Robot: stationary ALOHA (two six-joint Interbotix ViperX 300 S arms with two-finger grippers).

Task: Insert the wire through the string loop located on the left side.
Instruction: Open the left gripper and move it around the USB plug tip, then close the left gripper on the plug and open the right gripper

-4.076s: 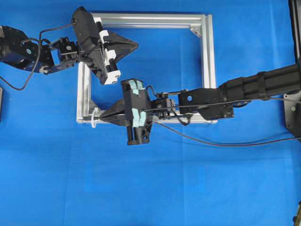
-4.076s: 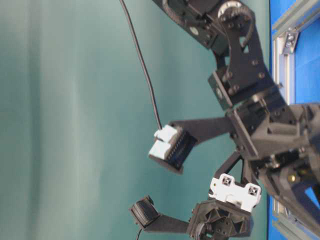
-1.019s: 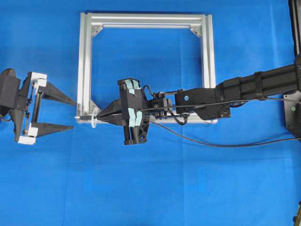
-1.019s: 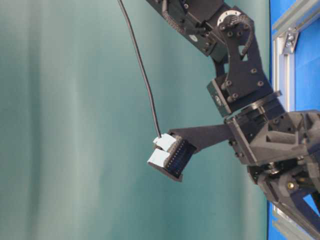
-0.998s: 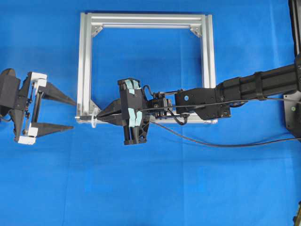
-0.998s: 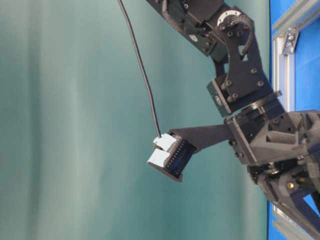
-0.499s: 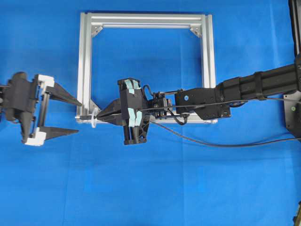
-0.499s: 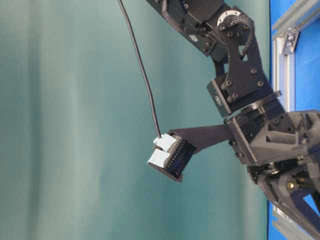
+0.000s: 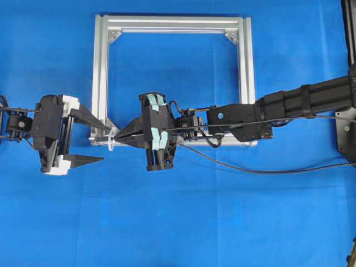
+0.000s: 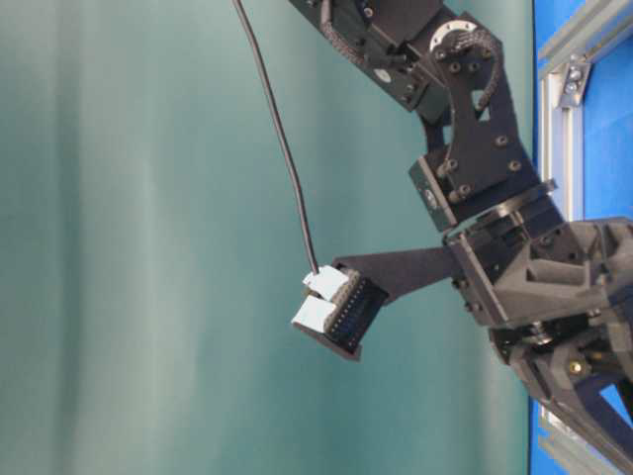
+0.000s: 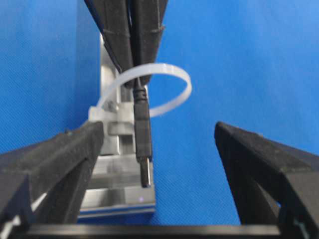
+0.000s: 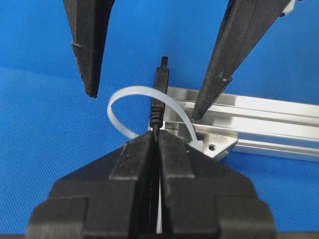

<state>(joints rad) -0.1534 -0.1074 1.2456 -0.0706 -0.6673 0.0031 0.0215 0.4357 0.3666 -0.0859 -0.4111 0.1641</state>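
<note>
At far left the left gripper [image 9: 94,139] stands wide, empty, fingertips flanking the frame [image 9: 100,67] corner. Just right, the string loop [image 11: 149,89] already has the wire [image 12: 158,97] poking through it, plug past the ring, it seems, though that view is soft. Further right the right gripper [image 12: 155,144] is clamped tight on the wire. Left to do: take the plug and draw it through. Open blue mat [image 9: 167,222] outside the rail gives room.

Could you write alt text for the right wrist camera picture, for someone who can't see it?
A shut black right gripper holds a thin wire whose plug pokes through a small whitish string loop tied to a silver frame on blue cloth. Beyond, two open left gripper fingers point down.
</note>
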